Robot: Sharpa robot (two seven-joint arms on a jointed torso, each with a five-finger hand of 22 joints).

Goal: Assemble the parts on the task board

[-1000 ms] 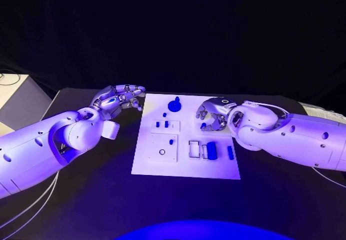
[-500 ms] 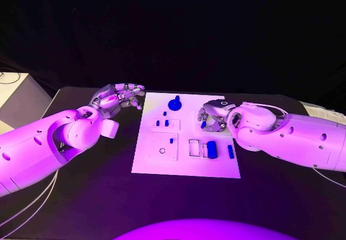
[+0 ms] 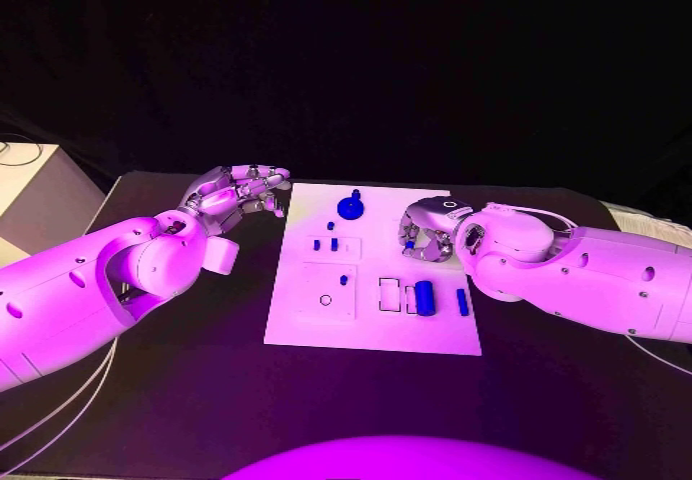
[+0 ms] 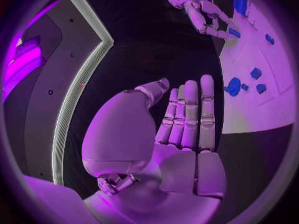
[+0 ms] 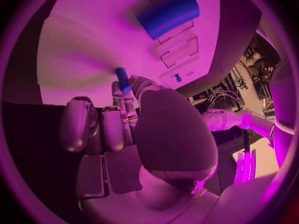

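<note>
The task board (image 3: 372,330) sits flat in the middle of the black table (image 3: 173,400), and most of the work looks undone. A fat blue cylinder (image 3: 424,296) lies on its side at the board's right-hand part, just beside a pale rectangular recess (image 3: 388,295) that reads as empty, so nothing is seated there. A thin blue bar (image 3: 463,301) lies loose beside the cylinder, towards the board's right edge. Further up the board a round blue knob (image 3: 349,209) stands by the far edge, and a few small blue pegs (image 3: 333,244) stand on a raised square; whether they are fully pushed home I cannot tell. The larger raised square (image 3: 327,293) nearer the front shows one small ring-shaped hole and nothing in it.

Now the right hand (image 3: 423,238) hovers over the board's right side, fingers curled in, and the right wrist view shows it pinching a small blue pin (image 5: 122,78) at its fingertips, above the white surface. By my reckoning that pin is the piece in play, not yet placed. The left hand (image 3: 238,193) waits off the board's far left corner, over the table; its wrist view shows the fingers (image 4: 191,115) straight and side by side, holding nothing.
</note>
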